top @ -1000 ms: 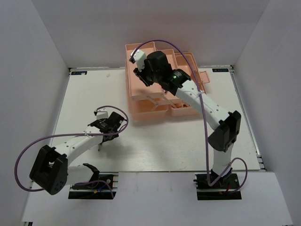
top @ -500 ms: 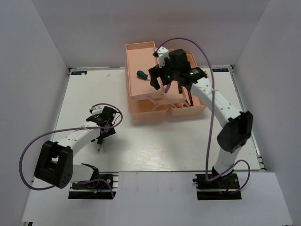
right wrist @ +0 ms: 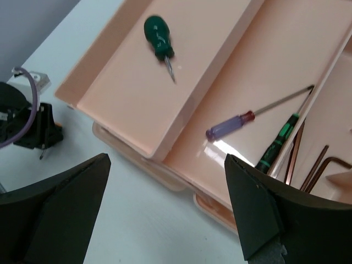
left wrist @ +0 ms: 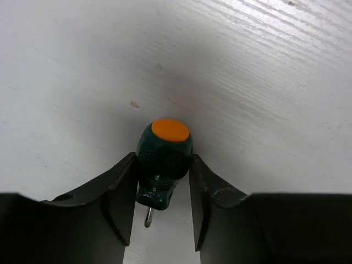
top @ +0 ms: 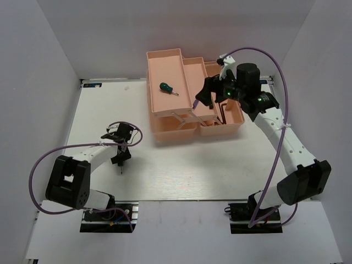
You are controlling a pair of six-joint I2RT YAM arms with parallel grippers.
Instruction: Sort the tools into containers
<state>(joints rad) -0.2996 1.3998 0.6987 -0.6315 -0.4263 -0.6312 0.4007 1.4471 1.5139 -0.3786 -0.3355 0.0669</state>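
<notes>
On the white table a stubby green-handled screwdriver (left wrist: 165, 144) with an orange cap lies between the fingers of my left gripper (left wrist: 163, 162), which is shut on its handle; from above it sits at the gripper (top: 120, 158). My right gripper (top: 204, 99) hovers open and empty over the pink toolbox (top: 165, 113). The left tray (right wrist: 124, 91) holds another green screwdriver (right wrist: 158, 34) (top: 166, 88). The middle compartment has the blue-handled screwdriver (right wrist: 231, 125). Dark hex keys (right wrist: 322, 165) lie in the right compartment.
A thin green-and-black screwdriver (right wrist: 278, 143) lies beside the blue one. The toolbox stands at the back centre of the table, its trays spread open. White walls close in the table on the left, right and back.
My right gripper opened, left a green screwdriver in the left tray and swung right. My left gripper moved down over the table screwdriver and shut on its handle.
</notes>
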